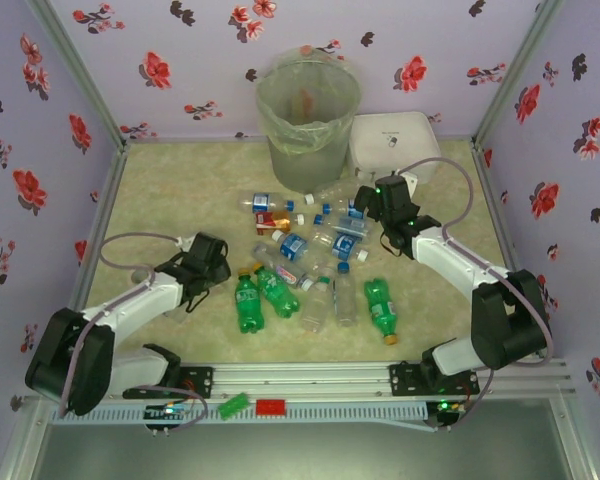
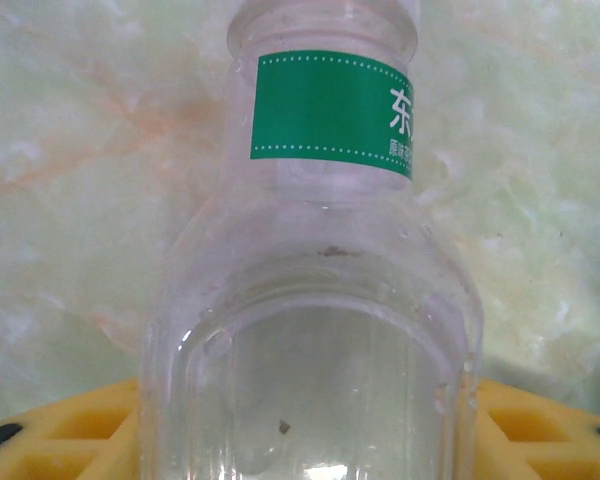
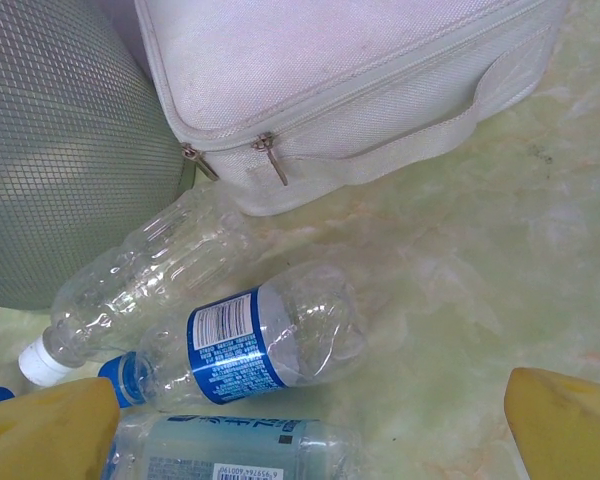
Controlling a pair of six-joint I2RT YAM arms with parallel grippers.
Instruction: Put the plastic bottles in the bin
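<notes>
From above: the bin (image 1: 305, 155) at the far edge of the table (image 1: 180, 190), just left of a white case (image 1: 392, 140), and the bottles (image 1: 310, 250) lying flat in a heap in the middle, near of both, with three green bottles (image 1: 277, 291) along the near side. At the near left of that heap, the left gripper (image 1: 208, 262); over its far right corner, just near the case, the right gripper (image 1: 375, 205). Too small from up there to read either hand. Closer in, from the left wrist: the left gripper (image 2: 310, 420) closed on a clear green-labelled bottle (image 2: 320, 300), yellow fingers (image 2: 70, 430) against both its sides, neck pointing away over bare table. From the right wrist: the right gripper (image 3: 308, 425) wide open and holding nothing, fingers (image 3: 40, 430) at the two lower corners, above a blue-labelled bottle (image 3: 260, 345) and a white-capped bottle (image 3: 150, 275) lying side by side, just beside the bin's mesh wall (image 3: 60, 150) and the zipped corner of the case (image 3: 330, 90).
</notes>
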